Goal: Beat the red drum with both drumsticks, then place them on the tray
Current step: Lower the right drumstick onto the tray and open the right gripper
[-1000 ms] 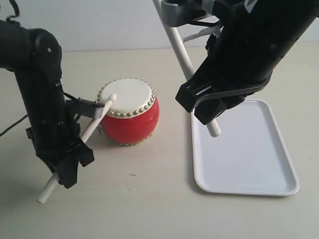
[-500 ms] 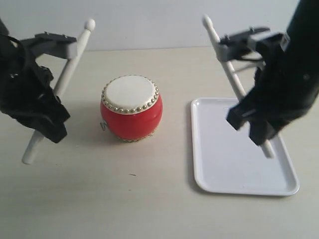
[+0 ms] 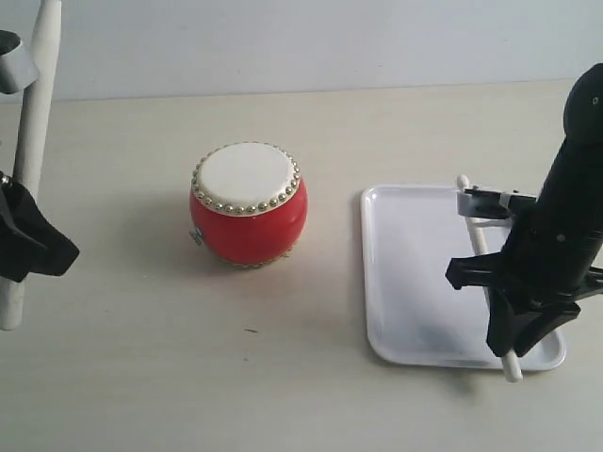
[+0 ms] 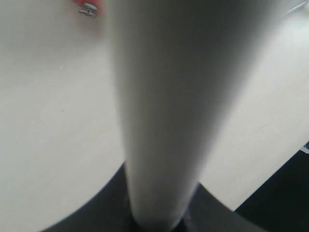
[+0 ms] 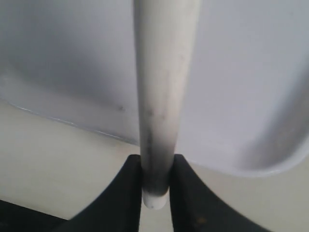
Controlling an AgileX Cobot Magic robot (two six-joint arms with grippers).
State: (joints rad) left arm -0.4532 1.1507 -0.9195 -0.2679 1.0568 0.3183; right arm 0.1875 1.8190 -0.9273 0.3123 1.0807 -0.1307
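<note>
left gripper (image 3: 26, 254) at the red drum's (image 3: 248, 202) 9 o'clock clamps one drumstick (image 3: 33, 122) near upright — right gripper (image 5: 155, 191) pinches the other drumstick (image 5: 161, 96) low over the tray (image 3: 415, 282), drum's 4 o'clock

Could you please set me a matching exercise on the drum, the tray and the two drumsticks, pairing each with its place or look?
Column one:
1. drum
2. tray
3. left stick
4. right stick

Column two:
a. held slanting over the tray
b. red body, cream top
c. held nearly upright, well clear of the drum
d. white, rectangular

Pairs: 1-b, 2-d, 3-c, 4-a.
</note>
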